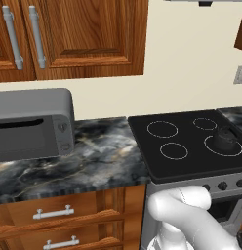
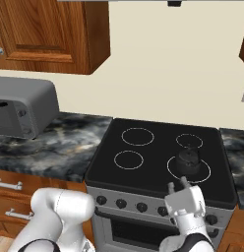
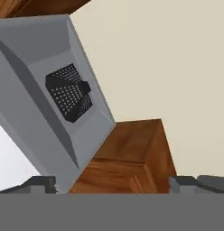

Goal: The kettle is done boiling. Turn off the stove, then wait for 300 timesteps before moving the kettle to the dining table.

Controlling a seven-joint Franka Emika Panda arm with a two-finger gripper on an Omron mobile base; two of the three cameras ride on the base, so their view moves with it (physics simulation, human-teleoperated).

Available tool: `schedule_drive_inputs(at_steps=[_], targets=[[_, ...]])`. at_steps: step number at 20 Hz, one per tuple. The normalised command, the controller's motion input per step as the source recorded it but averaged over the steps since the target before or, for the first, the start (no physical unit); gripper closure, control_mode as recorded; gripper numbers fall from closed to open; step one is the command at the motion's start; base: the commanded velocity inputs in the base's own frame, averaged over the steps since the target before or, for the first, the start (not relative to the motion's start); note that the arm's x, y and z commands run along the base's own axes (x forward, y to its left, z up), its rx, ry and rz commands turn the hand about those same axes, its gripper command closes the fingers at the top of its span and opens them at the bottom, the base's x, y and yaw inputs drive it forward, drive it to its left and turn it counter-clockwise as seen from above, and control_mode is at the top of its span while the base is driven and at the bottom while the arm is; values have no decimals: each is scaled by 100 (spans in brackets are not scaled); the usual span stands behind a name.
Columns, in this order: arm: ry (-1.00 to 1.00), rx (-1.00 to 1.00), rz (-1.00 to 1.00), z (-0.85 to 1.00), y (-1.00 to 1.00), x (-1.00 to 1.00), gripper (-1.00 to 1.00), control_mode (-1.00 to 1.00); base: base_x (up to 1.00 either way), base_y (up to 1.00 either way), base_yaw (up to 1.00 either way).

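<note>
The kettle (image 2: 188, 158) is seen on the stove (image 2: 143, 167), seated on the front right burner ring (image 2: 189, 169) of the black glass cooktop; the other three rings are bare. In the left base view the kettle (image 1: 224, 138) is found at the far right of the cooktop. The end effector (image 2: 177, 185) is held at the front edge of the stove, above the row of black knobs (image 2: 141, 207), with its two fingers pointed upward and spread wide apart, nothing between them. The kettle is placed just behind and slightly right of the fingertips, near but not touching. In the hand view, a grey range hood (image 3: 50, 103) with a dark perforated vent, a wooden cabinet (image 3: 127, 158) and a cream wall are seen above the fingertips (image 3: 41, 184). A grey microwave (image 1: 32, 124) is stood on the marbled table (image 1: 93, 161) left of the stove, well apart from the kettle.
</note>
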Motion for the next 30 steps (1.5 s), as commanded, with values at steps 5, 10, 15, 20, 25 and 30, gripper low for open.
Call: schedule_drive_inputs(at_steps=[5,10,15,20,25,30], targets=[[19,-14,-12,1,0,13,-100,-100,0,0,0],[23,-16,-10,0,0,35,-100,-100,0,0,0],[24,-17,-8,0,0,39,-100,-100,0,0,0],[20,-8,-1,0,-1,32,-100,-100,0,0,0],[13,-5,1,0,-17,24,-100,-100,0,0,0],[12,-6,1,-4,-25,18,-100,-100,0,0,0]])
